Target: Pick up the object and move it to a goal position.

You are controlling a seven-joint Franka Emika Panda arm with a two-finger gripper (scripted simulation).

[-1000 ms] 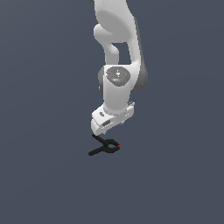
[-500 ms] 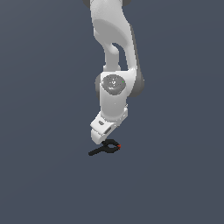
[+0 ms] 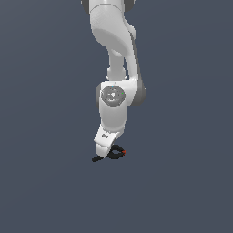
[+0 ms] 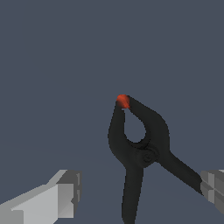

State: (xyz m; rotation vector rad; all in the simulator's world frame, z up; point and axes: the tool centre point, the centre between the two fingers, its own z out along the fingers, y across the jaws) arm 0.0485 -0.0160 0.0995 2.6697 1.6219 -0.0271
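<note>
Arm over clamp, exterior view.
Gripper (image 3: 107, 154) low at black spring clamp (image 3: 113, 154); orange-red tip points away from gripper, toward the exterior view's right.

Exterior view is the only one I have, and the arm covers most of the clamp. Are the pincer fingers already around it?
Observer: In the wrist view the fingers are spread wide, and the black clamp lies between them.
Operator: Do the fingers touch it?
Observer: One handle reaches the far finger; I cannot tell whether it touches. The other finger stands clear of the clamp.
Operator: Which way does the clamp point?
Observer: Its orange-red tip points away from the pincer, and the two handles splay back toward it.
</note>
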